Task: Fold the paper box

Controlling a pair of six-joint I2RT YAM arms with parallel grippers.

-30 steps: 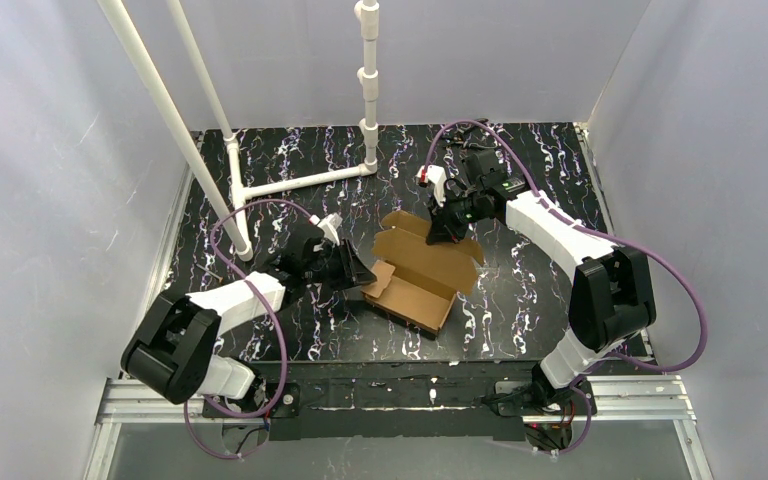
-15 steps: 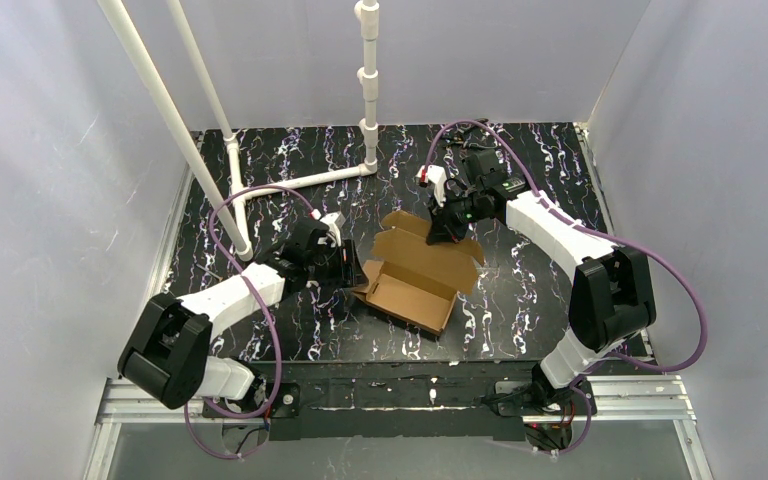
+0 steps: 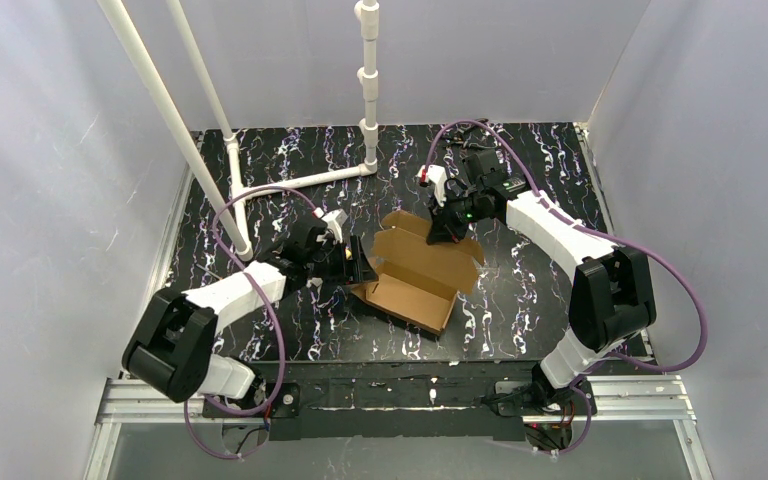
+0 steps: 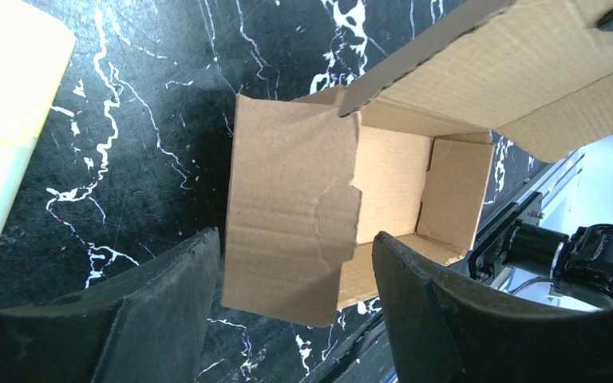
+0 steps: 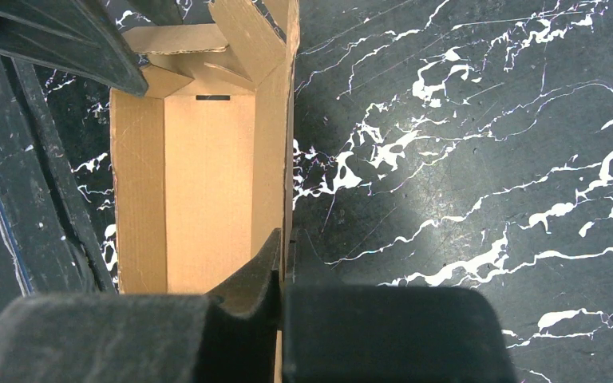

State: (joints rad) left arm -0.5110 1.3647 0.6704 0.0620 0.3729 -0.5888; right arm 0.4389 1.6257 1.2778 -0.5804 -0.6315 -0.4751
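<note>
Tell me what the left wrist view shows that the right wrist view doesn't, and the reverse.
Left wrist only: the white pipe, and the end flap of the box lying between the left gripper's open fingers. Right wrist only: the right gripper shut on the box's raised lid, and a slot at the far end. Both: the box's open inside and the black marbled table.

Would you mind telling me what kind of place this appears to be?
Probably a lab robot cell: plain pale walls enclose a black marbled tabletop with a white pipe frame, and the left arm and right arm stand by a metal rail.
</note>
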